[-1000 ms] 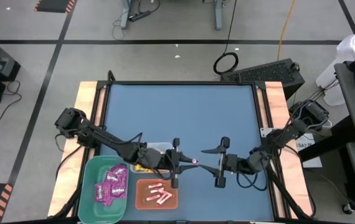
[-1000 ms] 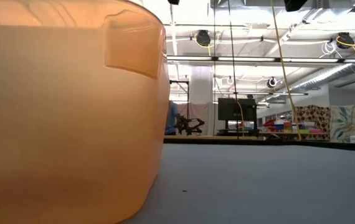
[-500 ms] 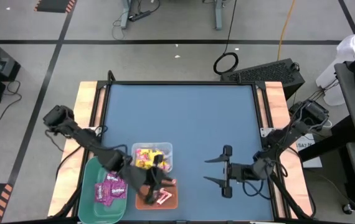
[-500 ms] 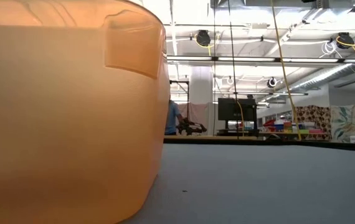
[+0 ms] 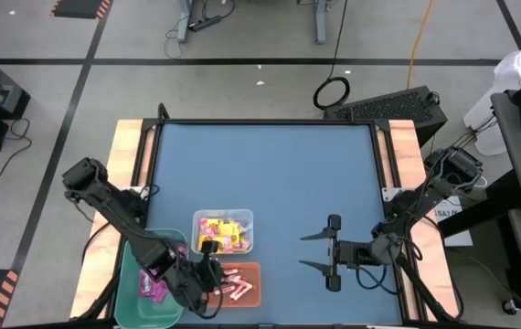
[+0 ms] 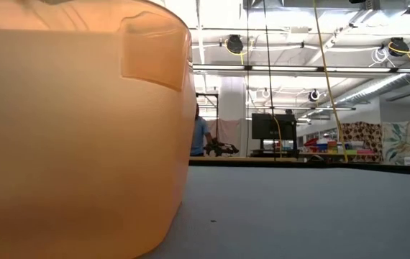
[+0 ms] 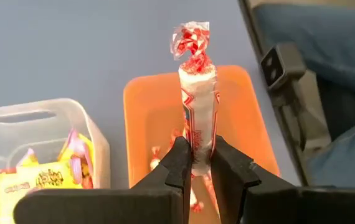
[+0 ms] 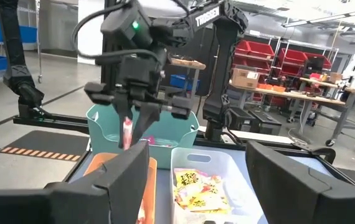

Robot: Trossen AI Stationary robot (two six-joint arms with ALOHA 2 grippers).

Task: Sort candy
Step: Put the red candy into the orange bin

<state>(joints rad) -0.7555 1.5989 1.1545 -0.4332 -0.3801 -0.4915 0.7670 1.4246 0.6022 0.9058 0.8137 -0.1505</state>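
Your left claw pinches a pink-and-white stick above the orange bin, ready to drop; right claw waits open.

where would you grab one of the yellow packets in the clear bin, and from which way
Grip a yellow packet across its flat faces at an upstanding edge, coming straight down from above: the packets are heaped loosely and the clear bin walls them in on every side, leaving only the top open.
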